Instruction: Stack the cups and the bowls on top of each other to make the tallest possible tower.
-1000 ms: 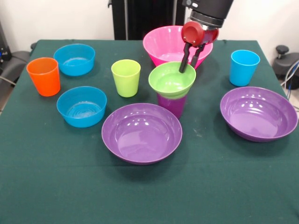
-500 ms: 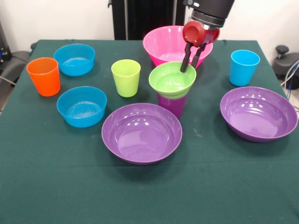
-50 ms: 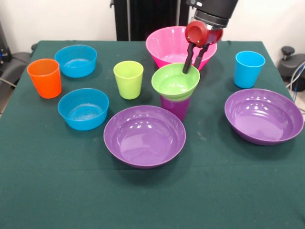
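Front view: the pincer (image 3: 190, 67) straddles the far rim of the small green bowl (image 3: 175, 80), one finger inside and one outside. It stands wide open, not clamping the rim. The green bowl sits nested in the mouth of the purple cup (image 3: 175, 106), forming the start of the tower near the centre of the counter (image 3: 152, 195); the narrow cup under a wider bowl probably trades stability for height. One wide purple bowl (image 3: 144, 136) lies just in front of the tower, the other (image 3: 263, 115) well apart. The pink bowl (image 3: 171, 46), lime cup (image 3: 128, 79), orange cup (image 3: 45, 78), light blue cup (image 3: 249, 69) and two blue bowls (image 3: 83, 108) (image 3: 76, 60) stand unstacked.
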Controlling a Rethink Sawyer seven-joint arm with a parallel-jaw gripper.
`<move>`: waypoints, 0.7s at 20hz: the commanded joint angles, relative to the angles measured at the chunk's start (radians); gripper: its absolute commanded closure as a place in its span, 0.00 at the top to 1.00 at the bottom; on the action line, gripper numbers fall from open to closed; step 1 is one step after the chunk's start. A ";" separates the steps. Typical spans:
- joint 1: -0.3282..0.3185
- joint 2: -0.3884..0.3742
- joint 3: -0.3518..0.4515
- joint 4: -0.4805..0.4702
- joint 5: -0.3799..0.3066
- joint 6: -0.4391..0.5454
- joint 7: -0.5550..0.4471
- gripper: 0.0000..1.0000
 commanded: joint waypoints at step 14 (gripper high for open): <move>0.034 0.056 0.024 -0.042 -0.015 -0.063 0.102 1.00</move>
